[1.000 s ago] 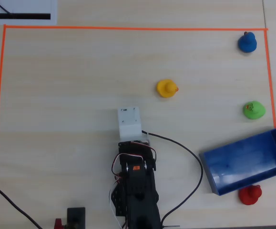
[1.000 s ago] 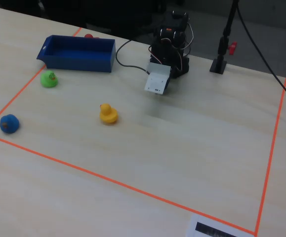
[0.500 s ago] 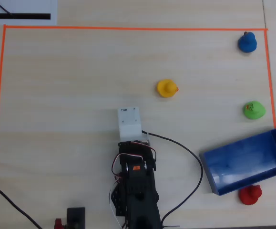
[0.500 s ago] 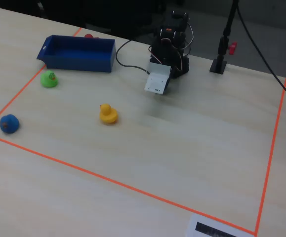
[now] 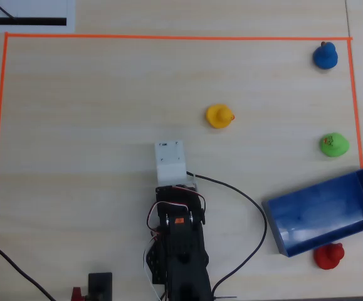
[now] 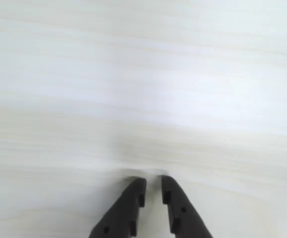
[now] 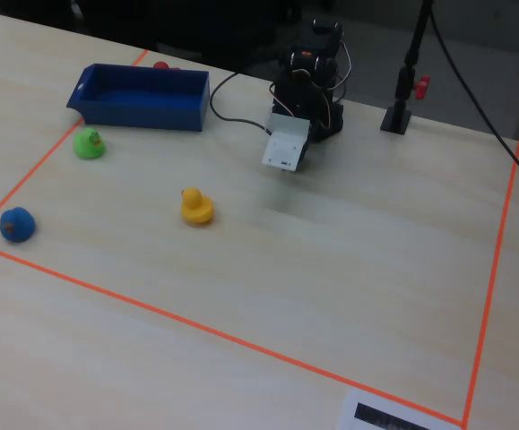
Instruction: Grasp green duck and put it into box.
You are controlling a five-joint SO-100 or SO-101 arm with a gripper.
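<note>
You are working on a pale wood-grain table (image 5: 93,125), with an orange tape line (image 5: 168,37) marking a large rectangle on it. In the fixed view the room behind the far edge is dark, and a black stand (image 7: 401,107) rises from the table to the right of the arm (image 7: 311,85). A white sheet with a black bar (image 5: 24,15) lies outside the tape at the overhead view's top left.

The box (image 5: 306,241) sits at the right of the overhead view, tilted and reaching to the right tape line. Its floor is dark blue and smooth, and nothing lies in it (the fixed view (image 7: 142,94) shows the same bare inside).

The green duck (image 5: 333,145) stands on the table just above the box in the overhead view, close to the right tape line and apart from the box wall. In the fixed view it (image 7: 88,143) is on the near side of the box, at far left.

A red duck (image 5: 328,256) sits just beside the box's lower wall. The blue duck (image 5: 325,56) is in the top right corner of the tape, and the yellow duck (image 5: 219,116) stands near the middle, above the arm.

Your gripper (image 6: 153,184) hangs over bare table, well apart from every duck. Its two dark fingers (image 6: 131,198) stand nearly together with only a slim gap, holding nothing.
</note>
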